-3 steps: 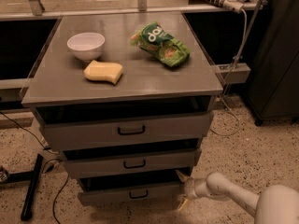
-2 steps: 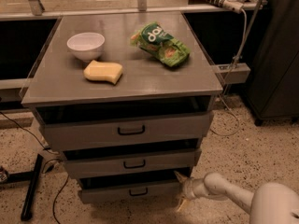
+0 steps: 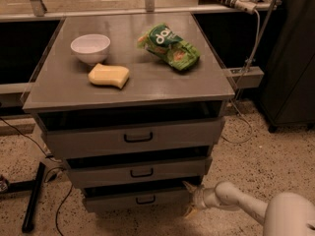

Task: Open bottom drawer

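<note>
The bottom drawer (image 3: 135,199) is the lowest and narrowest of three grey fronts, with a small black bar handle (image 3: 145,199) at its centre. A dark gap shows above its front. My gripper (image 3: 189,198) comes in low from the lower right on a white arm and sits at the drawer's right end, just above the floor. Its upper finger reaches the drawer's top right corner and the lower one points at the floor beside it.
The middle drawer (image 3: 138,171) and top drawer (image 3: 133,137) sit above. On the cabinet top (image 3: 147,82) lie a white bowl (image 3: 90,48), a yellow sponge (image 3: 109,75) and a green chip bag (image 3: 169,47). A black stand leg (image 3: 33,196) and cables lie left on the floor.
The arm has slid left a little, bringing the gripper closer against the bottom drawer's right end. The bottom drawer has moved in a little.
</note>
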Available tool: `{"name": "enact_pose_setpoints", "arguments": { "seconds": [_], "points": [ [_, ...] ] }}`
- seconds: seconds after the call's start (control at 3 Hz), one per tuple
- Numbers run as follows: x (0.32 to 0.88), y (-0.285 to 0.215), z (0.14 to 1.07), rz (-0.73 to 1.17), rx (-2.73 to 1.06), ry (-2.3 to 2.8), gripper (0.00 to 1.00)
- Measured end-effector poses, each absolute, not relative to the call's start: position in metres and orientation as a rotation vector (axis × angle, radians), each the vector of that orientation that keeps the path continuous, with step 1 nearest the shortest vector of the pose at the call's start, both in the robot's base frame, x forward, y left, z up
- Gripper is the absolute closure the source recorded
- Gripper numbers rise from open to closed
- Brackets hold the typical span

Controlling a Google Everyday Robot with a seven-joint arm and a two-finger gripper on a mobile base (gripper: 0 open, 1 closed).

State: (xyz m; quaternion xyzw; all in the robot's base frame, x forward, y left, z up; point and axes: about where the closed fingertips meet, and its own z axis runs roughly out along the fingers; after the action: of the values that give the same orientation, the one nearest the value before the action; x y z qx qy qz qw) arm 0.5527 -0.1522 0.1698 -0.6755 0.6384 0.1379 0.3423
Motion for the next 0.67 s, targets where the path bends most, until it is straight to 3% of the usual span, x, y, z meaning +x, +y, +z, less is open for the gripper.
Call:
{"name": "enact_pose_setpoints", "arguments": {
  "seconds": [0.67],
  "points": [
    [0.5511, -0.1513, 0.1755, 0.361, -1.75, 1.649, 0.64]
  ]
}}
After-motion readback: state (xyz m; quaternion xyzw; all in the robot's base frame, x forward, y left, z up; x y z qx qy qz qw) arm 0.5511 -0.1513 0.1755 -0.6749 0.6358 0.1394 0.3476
